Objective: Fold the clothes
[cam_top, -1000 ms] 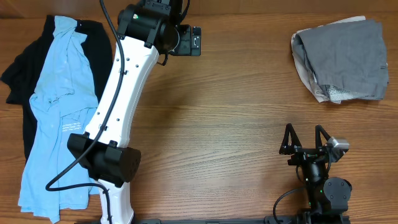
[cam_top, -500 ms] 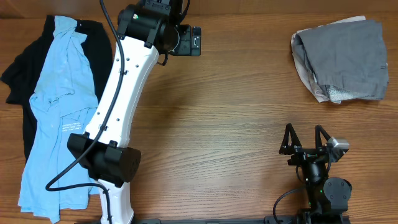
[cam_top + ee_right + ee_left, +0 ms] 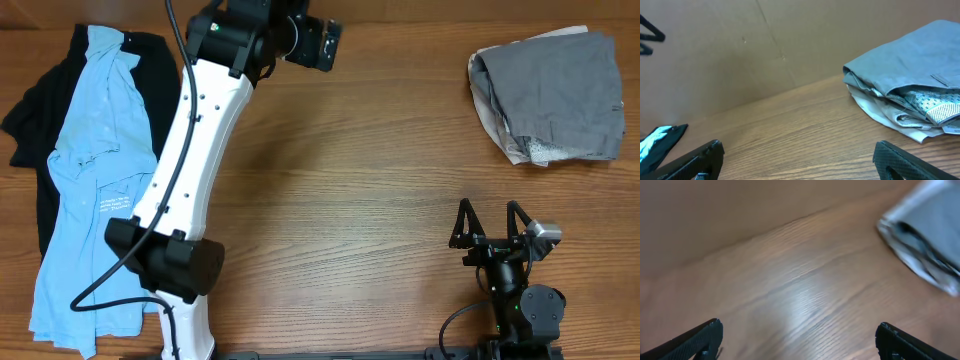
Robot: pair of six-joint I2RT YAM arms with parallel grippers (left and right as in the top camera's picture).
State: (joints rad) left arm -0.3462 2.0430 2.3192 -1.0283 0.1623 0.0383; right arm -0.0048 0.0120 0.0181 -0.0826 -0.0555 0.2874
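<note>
The medium-grey shorts (image 3: 555, 90) lie folded at the table's far right on top of a beige garment (image 3: 505, 145). They also show in the right wrist view (image 3: 910, 60) and, blurred, in the left wrist view (image 3: 935, 235). The light-blue shirt (image 3: 85, 200) lies crumpled over the black garment (image 3: 30, 120) at the far left. My left gripper (image 3: 328, 45) (image 3: 800, 340) is open and empty near the far edge at the middle, away from both piles. My right gripper (image 3: 490, 225) (image 3: 797, 160) is open and empty near the front right, well short of the shorts.
The left arm's white link (image 3: 195, 140) runs from the front left up across the table beside the shirt. A brown wall (image 3: 740, 50) stands behind the far edge. Bare wood (image 3: 380, 180) lies between the two piles.
My left gripper has turned and shifted slightly right and toward the far edge. The right arm and the clothes have not moved.
</note>
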